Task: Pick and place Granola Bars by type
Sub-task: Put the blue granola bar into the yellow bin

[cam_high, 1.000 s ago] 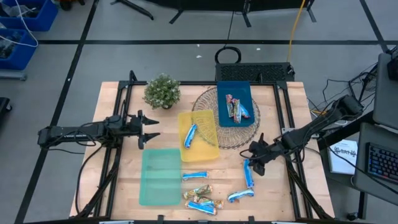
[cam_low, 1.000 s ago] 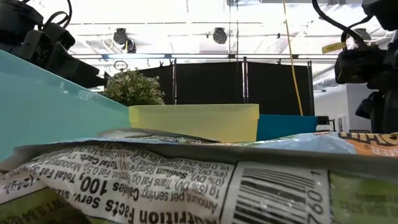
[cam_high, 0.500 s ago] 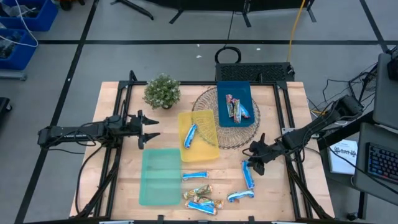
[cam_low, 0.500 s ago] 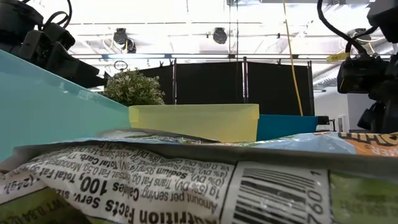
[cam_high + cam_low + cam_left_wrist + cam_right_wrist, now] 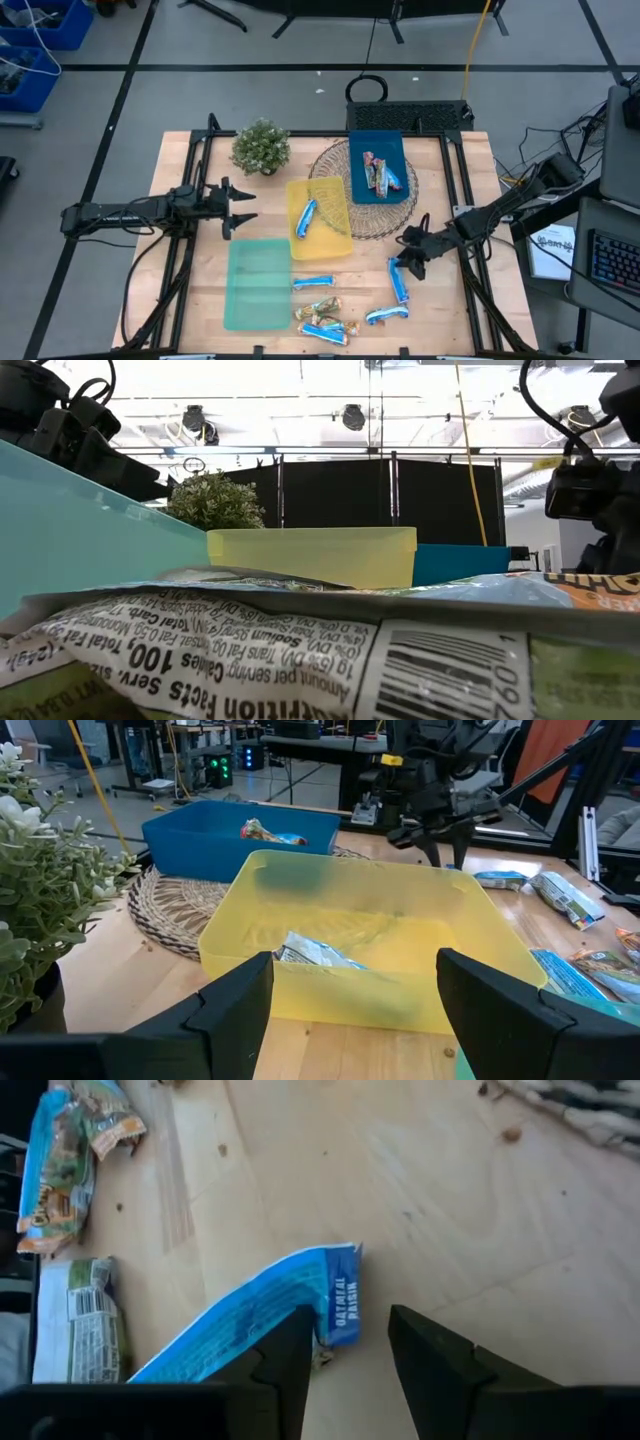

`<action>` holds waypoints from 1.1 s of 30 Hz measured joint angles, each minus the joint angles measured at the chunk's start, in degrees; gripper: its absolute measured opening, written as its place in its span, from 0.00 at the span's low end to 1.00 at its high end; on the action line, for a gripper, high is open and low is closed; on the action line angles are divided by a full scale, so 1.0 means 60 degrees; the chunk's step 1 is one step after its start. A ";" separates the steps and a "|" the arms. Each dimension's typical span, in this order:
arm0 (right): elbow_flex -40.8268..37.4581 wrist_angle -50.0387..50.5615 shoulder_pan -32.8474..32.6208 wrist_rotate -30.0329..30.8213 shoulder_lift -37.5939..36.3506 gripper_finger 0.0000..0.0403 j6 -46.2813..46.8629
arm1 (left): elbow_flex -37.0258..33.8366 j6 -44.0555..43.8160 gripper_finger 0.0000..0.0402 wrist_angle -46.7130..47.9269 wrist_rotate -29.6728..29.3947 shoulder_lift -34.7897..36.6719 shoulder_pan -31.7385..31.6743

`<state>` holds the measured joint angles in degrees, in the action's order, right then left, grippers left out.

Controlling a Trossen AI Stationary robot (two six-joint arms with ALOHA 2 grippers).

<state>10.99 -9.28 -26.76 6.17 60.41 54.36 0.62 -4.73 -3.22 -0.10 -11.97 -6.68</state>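
While the right gripper (image 5: 348, 1355) is held partly spread and empty, the end of a shiny blue-and-white granola bar (image 5: 262, 1312) lies just ahead of its left finger; contact cannot be judged. Beside the yellow tray, the left gripper (image 5: 240, 208) waits wide open.

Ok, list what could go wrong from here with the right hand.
1. The right hand is open over only the end of the blue bar, so a grip there may slip or tear the wrapper.
2. Other bars lie close by and could get knocked.
3. The left hand waits open near the yellow tray.
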 joint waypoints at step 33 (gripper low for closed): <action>-0.0307 -0.5929 0.0338 -0.0069 -0.0583 0.00 -0.7283 | 0.0000 0.0000 0.69 0.0000 0.0000 0.0000 0.0000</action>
<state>9.15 -44.86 -24.73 5.75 56.91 10.67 0.62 -4.73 -3.22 -0.10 -11.97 -6.68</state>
